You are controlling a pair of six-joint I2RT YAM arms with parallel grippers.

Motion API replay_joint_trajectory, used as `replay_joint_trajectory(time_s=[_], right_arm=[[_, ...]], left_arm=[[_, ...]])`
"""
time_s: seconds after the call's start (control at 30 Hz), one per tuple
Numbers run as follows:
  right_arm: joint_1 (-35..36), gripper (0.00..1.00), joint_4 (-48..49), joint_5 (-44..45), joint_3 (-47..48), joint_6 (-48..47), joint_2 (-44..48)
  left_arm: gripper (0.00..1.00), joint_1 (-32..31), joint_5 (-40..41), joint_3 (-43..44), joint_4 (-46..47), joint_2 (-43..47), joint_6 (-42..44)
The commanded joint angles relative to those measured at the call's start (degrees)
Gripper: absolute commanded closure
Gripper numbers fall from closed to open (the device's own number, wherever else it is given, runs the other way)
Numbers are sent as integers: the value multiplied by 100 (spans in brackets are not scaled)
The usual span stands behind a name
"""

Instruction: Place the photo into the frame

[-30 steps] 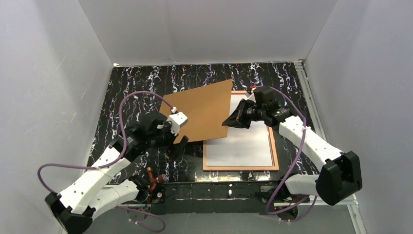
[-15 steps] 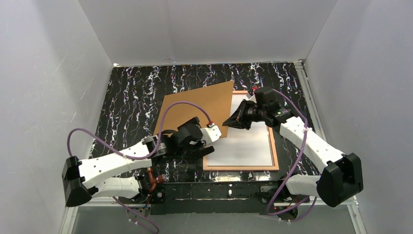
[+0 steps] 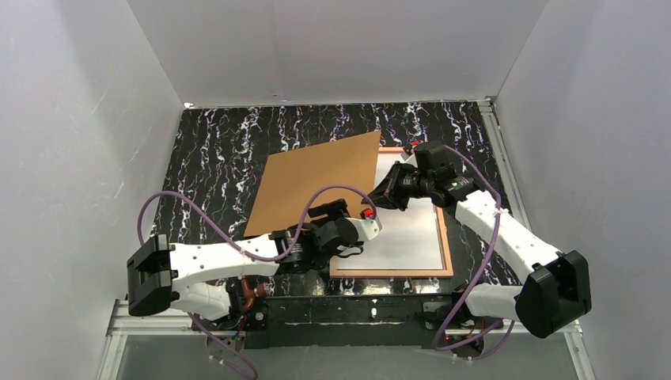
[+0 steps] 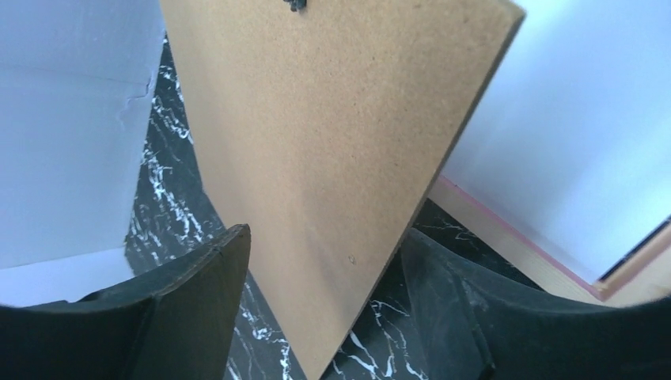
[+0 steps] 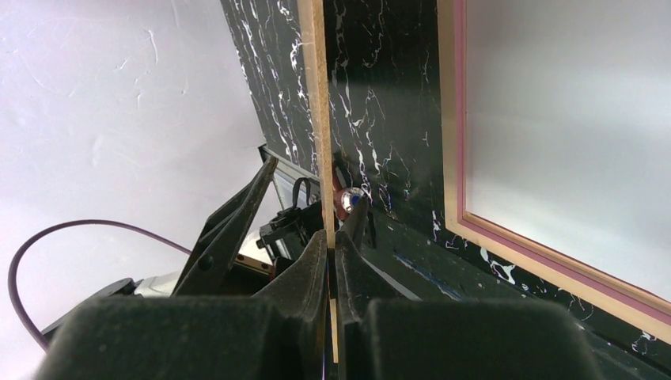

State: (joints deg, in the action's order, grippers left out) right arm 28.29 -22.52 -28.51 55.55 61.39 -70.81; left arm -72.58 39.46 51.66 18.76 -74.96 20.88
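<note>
Photo lies flat inside the frame with its white back up; the printed side can't be seen. Frame rests flat on the table, right of centre, with its copper-orange side up. The wrist views show a pink-red inner lip around the white sheet.

Brown backing board is lifted and tilted, left of the frame. Its far right corner hangs over the frame's far left corner. Its near corner points down toward the frame's near left corner.

Right gripper reaches in from the right, over the frame's far half. Its jaws are pinched tight on the board's thin right edge. The right wrist view shows the edge running straight out from between the fingers.

Left gripper sits low at the frame's near left corner, with its arm stretched across the front of the table. Its jaws stand wide apart. In the left wrist view the board's pointed near corner comes down between the two fingers, with dark table showing below the tip. Whether either finger touches the board's edges can't be told.

Left arm's purple cable loops over the near part of the board.
</note>
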Motion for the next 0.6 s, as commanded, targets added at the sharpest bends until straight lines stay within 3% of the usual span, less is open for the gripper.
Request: replay_joint_trajectory(time_s=[0.0,0.23,0.43,0.57], right_arm=[[13,99,166,-126,-28,71,156],[10,95,195,-228,-46,-80,136],[15,88,359,-395,-90,-183,102],[11,60,315,-333,-91,-311,202]], left_arm=[[37,-55,858,-117,224,-92,99],[74,-55,1059,-184,344,-101,-115],[99,-55,1260,-131,240,-118,-221],[100,-55,1417,-90,92,-78,-291]])
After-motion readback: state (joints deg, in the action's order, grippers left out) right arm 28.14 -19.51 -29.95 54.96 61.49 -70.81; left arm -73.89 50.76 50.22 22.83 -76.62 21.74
